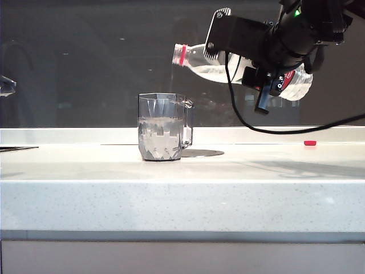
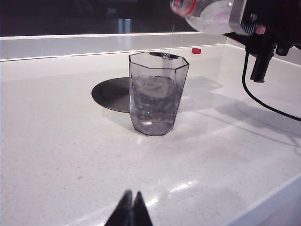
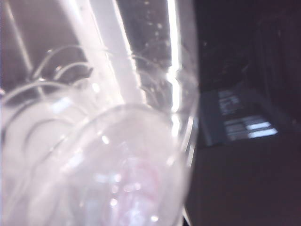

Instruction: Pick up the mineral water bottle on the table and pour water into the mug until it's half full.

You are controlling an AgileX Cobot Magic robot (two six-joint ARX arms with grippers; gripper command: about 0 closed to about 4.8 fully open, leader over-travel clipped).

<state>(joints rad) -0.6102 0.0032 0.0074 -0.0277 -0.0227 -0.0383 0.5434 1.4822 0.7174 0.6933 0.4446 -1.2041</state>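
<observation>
The clear faceted glass mug (image 1: 162, 127) (image 2: 157, 94) stands on the white table (image 1: 85, 165), with water (image 1: 161, 137) filling about half of it. Above and to its right, my right gripper (image 1: 259, 77) (image 2: 263, 28) is shut on the mineral water bottle (image 1: 217, 67) (image 2: 207, 12). The bottle lies almost level, its uncapped red-ringed neck (image 1: 181, 55) over the mug and slightly higher than its base. A thin stream falls into the mug. The bottle (image 3: 117, 141) fills the right wrist view and hides the jaws there. My left gripper (image 2: 131, 209) is shut, low over the near table, well short of the mug.
A small red cap (image 1: 309, 143) (image 2: 196, 50) lies at the back right of the table. A dark round disc (image 1: 202, 152) (image 2: 110, 94) is set into the counter just behind the mug. A black cable (image 1: 285, 130) hangs from the right arm.
</observation>
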